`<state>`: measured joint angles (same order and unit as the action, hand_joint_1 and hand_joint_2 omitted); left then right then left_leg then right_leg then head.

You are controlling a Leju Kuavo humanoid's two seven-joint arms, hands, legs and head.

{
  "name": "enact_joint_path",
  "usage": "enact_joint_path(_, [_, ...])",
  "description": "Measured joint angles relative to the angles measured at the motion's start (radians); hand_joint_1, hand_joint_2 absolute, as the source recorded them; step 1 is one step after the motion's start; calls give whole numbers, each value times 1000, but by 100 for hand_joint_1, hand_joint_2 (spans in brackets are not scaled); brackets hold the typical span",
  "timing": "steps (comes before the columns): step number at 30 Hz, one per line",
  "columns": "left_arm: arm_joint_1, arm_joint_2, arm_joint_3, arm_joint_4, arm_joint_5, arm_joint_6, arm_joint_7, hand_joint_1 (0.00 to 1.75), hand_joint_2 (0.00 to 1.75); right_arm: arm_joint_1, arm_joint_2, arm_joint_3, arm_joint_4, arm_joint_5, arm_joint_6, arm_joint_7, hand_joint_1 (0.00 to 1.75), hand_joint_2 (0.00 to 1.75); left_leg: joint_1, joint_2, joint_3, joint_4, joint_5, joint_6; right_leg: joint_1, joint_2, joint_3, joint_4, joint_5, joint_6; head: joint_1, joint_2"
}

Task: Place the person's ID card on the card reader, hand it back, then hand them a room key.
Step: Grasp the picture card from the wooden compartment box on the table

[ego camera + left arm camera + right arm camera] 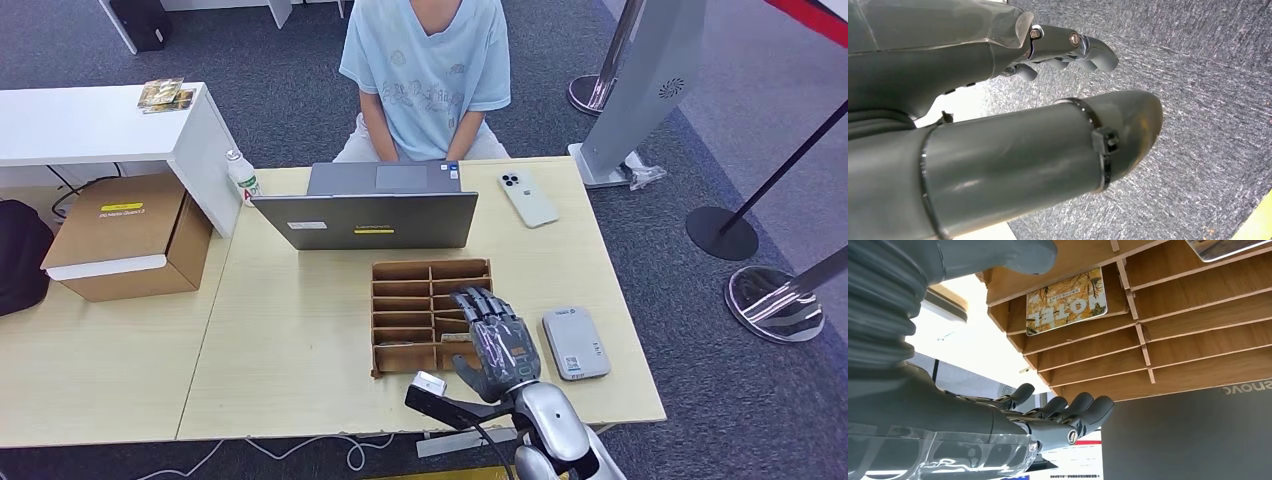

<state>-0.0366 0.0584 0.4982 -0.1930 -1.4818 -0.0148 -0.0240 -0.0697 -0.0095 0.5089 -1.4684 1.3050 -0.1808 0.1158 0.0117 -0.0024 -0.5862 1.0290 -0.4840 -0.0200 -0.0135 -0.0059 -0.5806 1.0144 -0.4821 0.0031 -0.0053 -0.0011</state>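
While the head view shows a pale wood table [300,330] on grey carpet [700,120] with a person [425,75] seated behind a laptop [365,220], the right hand [495,340] hovers over the rack [400,300], fingers loosely spread and holding nothing, just beside the reader [575,343]. Left wrist view: the left hand [1068,47] hangs over carpet, fingers open. Right wrist view: a yellow leafy "HOTEL" key card [1066,301] lies in a rack slot near the thumb.
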Motion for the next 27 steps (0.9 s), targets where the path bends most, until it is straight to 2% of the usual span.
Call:
enact_joint_path(11, [0,0,0,0,0,5,0,0,0,1,0,0,1,6,0,4,62,175,0,0,0,0,0,0,0,0,0,0,0,0,0,0])
enact_joint_path(17, [0,0,1,0,0,6,0,0,0,1,0,-1,2,7,0,4,64,175,0,0,0,0,0,0,0,0,0,0,0,0,0,0])
enact_joint_path(27, [0,0,1,0,0,8,0,0,0,1,0,-3,8,19,-1,14,51,175,0,0,0,0,0,0,0,0,0,0,0,0,0,0])
